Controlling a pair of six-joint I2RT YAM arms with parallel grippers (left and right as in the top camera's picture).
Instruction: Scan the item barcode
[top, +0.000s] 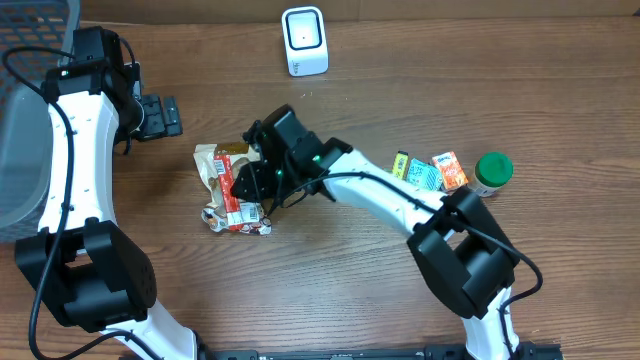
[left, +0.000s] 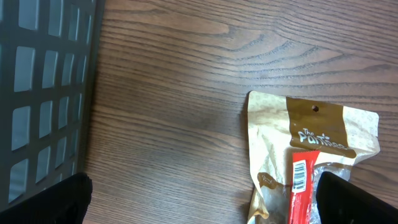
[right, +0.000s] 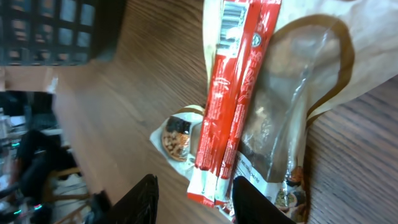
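The right gripper (right: 198, 184) is hovering half open over the tan pouch (left: 270, 134), its fingers straddling the near end of the red stick packets (right: 233, 93) lying on that pouch and gripping nothing. Left of the pouch, the left gripper (top: 160, 115) is standing wide open and empty. Beyond the pouch, the white scanner (top: 304, 40) is sitting well apart, and the grey basket (top: 30, 90) is lying far to its left.

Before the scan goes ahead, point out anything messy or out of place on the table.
The snacks are heaped, not laid apart: red stick packets lie slanted across a tan pouch with a crumpled lower end.
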